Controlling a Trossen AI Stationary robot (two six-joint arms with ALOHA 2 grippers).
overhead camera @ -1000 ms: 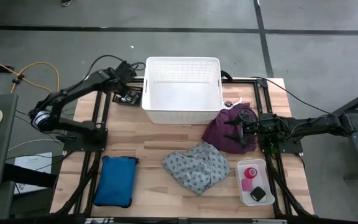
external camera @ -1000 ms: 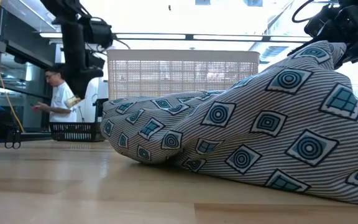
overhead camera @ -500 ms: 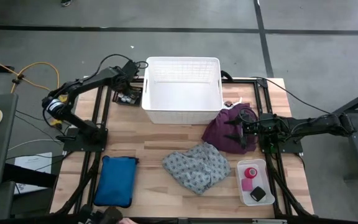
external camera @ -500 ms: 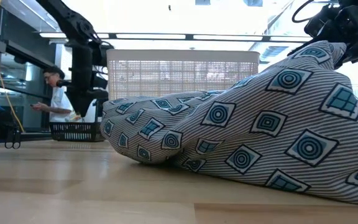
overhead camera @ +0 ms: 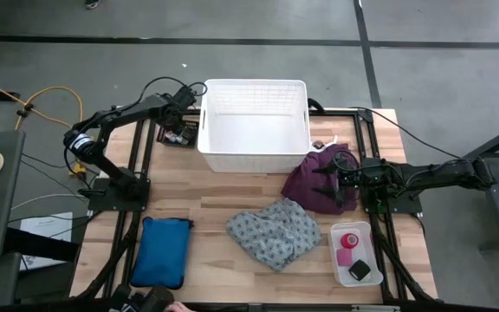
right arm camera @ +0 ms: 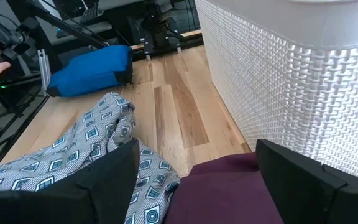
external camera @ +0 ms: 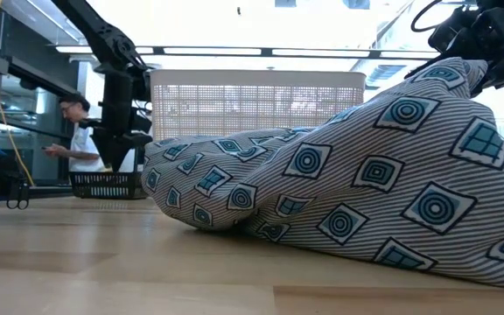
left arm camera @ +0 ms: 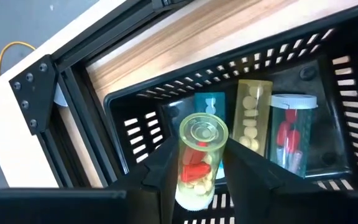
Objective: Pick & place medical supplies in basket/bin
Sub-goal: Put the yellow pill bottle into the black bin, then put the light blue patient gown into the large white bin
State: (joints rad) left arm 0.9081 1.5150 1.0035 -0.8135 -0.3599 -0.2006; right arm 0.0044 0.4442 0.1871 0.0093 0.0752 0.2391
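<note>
Left gripper (left arm camera: 197,171) over the small black basket (left arm camera: 129,118) at the table's far left corner, beside the white bin (overhead camera: 254,126). Its two fingers flank a clear pill bottle (left arm camera: 196,163) standing among other bottles; I cannot tell whether they grip it or merely bracket it.

Chief risk, as I judge it: if I lift now with the fingers loose, the bottle slips or tips against the neighbouring yellow tube (left arm camera: 252,115), and a tilted bottle would jam in the crowded basket. A second risk is the fingers catching the basket wall and dragging the whole basket along.

Right gripper (right arm camera: 197,168) open and empty, held well above the purple cloth (overhead camera: 317,180), which lies just beside the bin's near right corner, directly beneath that gripper. The grey patterned cloth (overhead camera: 274,230) lies near it on the table. The pink tape roll (overhead camera: 348,241) and small black block (overhead camera: 359,269) sit in a clear tray (overhead camera: 366,253) at the near right.
</note>
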